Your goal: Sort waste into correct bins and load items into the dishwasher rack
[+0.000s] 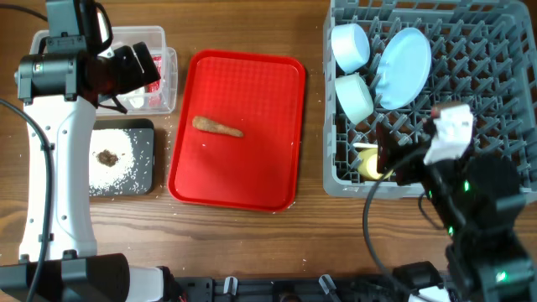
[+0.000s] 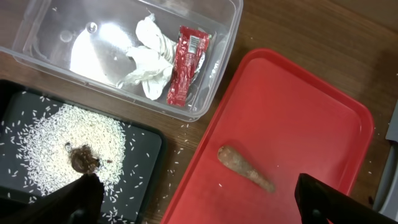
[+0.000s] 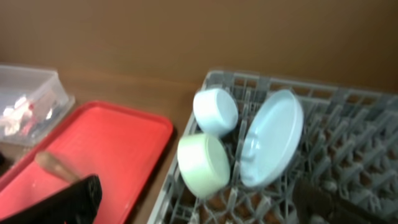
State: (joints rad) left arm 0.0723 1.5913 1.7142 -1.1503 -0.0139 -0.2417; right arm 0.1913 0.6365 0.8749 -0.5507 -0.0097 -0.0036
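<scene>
Left gripper [image 2: 196, 186]: fingers spread wide at the bottom of its wrist view, nothing between them. It hangs over the clear tub. That puts you to one side of the stick-shaped food piece [image 2: 245, 168], which lies flat and alone on the red tray, diagonal to its edges. My read: picking that up is the step in hand.

Right gripper [image 3: 196, 186]: also released and empty, over the near corner of the rack [image 1: 495, 50] on the red-tray side. It is moving but clear of your left arm's path.

Containers:
- Clear tub [image 2: 37, 37]: tissue [image 2: 149, 62] and wrapper [image 2: 185, 65] touching, at the end nearer the red tray. The rest is bare.
- Black tray: rice [image 2: 56, 143] in a flat patch, brown lump [image 2: 84, 160] on top. I judge this to be the food bin, so the stick belongs here.
- Rack: plate [image 1: 404, 67] stands on edge between pegs. Two bowls [image 1: 351, 46] are tipped on their sides just beside it, toward the red tray. The pegs prop them apart. Yellow cup [image 1: 367, 164] sits low at the near corner, partly hidden by the right arm.
- Spoon: can't find it in any view.

Stray grains lie on the bench [image 1: 252, 243] between the two trays. They're likely too fine to pinch.
</scene>
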